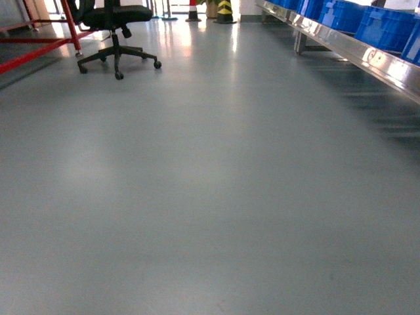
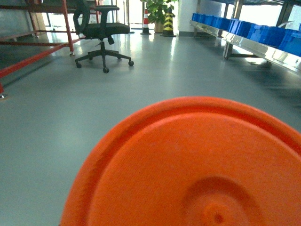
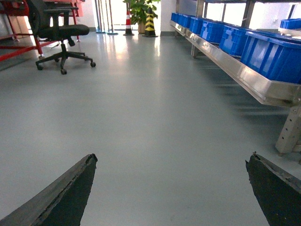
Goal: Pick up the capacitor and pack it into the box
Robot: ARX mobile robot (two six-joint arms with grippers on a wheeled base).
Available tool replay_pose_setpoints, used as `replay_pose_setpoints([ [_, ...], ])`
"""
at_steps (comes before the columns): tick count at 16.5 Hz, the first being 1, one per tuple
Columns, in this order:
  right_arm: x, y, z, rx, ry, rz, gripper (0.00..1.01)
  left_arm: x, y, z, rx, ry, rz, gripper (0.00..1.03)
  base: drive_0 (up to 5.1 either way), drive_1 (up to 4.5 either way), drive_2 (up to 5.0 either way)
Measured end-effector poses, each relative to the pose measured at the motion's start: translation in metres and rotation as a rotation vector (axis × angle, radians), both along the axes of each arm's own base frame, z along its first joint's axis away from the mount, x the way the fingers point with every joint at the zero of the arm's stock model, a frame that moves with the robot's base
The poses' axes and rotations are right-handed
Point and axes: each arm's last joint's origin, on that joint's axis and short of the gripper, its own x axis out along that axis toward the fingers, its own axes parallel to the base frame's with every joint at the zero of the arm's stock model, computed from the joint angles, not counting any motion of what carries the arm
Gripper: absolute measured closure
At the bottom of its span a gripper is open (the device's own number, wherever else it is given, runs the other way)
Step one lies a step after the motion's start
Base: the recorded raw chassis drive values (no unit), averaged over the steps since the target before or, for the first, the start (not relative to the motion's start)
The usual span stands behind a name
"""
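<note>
The box doesn't show in any view. In the right wrist view my right gripper [image 3: 172, 157] is open, its two dark fingers [image 3: 70, 193] spread wide over bare grey floor with nothing between them. The capacitor, a large orange round disc [image 2: 188, 165] with a raised rim and a dimple at its centre, fills the lower part of the left wrist view, very close to the camera. It hides my left gripper's jaws completely. The head view shows no arm or gripper.
Grey floor [image 1: 210, 197] stretches ahead. A black office chair [image 1: 115, 26] stands far left by a red metal frame [image 1: 39, 46]. Along the right runs a steel rack [image 1: 367, 56] holding blue bins [image 1: 380, 26], with a rack leg [image 3: 289, 132] close by. A traffic cone [image 1: 193, 10] stands far back.
</note>
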Motion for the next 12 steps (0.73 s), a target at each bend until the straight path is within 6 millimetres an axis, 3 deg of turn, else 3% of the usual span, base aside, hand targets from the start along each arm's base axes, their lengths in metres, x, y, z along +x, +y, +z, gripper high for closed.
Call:
replay_pose_setpoints([
  [12,0.0000,0.0000,0.0002,0.000,-0.002,-0.001,0.03,0.0000,0.0000,0.0003,0.000,-0.003,0.000,0.60,-5.0,2.43,2.4],
])
